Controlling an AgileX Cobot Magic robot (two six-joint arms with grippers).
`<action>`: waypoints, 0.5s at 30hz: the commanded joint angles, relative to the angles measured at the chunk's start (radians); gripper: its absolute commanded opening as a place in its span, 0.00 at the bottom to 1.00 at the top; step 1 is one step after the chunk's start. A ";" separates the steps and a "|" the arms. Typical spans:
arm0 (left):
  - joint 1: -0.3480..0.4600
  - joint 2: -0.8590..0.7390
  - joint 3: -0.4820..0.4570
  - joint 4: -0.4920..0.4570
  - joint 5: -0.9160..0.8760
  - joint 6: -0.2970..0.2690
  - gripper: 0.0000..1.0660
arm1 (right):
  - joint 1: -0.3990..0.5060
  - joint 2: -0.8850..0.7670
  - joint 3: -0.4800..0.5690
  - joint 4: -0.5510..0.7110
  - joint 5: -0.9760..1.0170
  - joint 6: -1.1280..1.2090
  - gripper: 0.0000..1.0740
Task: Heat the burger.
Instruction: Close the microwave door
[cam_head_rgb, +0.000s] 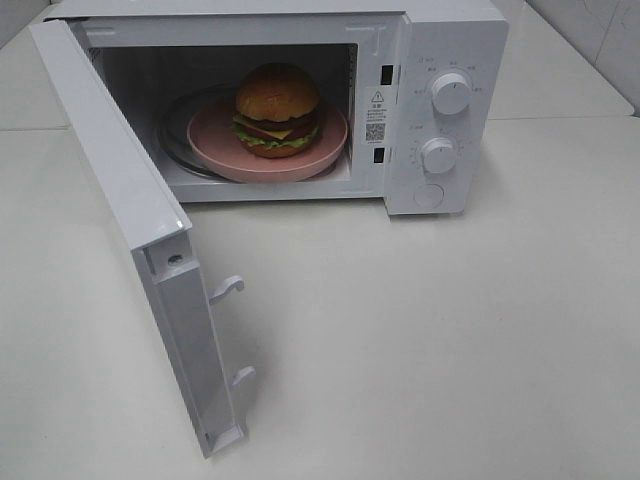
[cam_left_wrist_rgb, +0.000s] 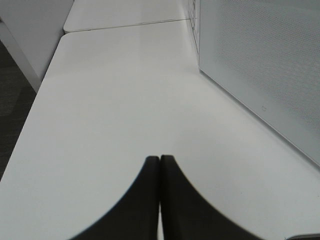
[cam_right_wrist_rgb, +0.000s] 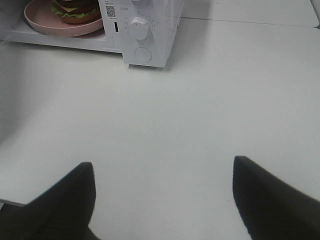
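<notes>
Our right gripper hangs over the white table with its dark fingers spread wide and nothing between them. Our left gripper has its fingers pressed together tip to tip, also empty. Ahead of the right gripper we see a broad bare stretch of tabletop running up to the front corner of the white microwave. Beside the left gripper a white dotted panel stands upright along one side, while on the other side the table's edge drops off to dark floor. From the high camera, we see the door standing fully open on the left, its latch hooks jutting from the free edge. The burger sits on a pink plate inside the cavity, the plate's rim close to the front sill. Two knobs line the control panel at right.
</notes>
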 joint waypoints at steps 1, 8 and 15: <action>0.000 -0.019 -0.007 -0.012 -0.025 -0.002 0.00 | -0.003 -0.027 0.001 0.007 -0.016 -0.014 0.67; 0.000 -0.019 -0.024 -0.012 -0.130 0.001 0.00 | -0.003 -0.027 0.001 0.007 -0.016 -0.014 0.67; 0.000 -0.014 0.039 -0.012 -0.391 0.001 0.00 | -0.003 -0.027 0.001 0.007 -0.016 -0.014 0.67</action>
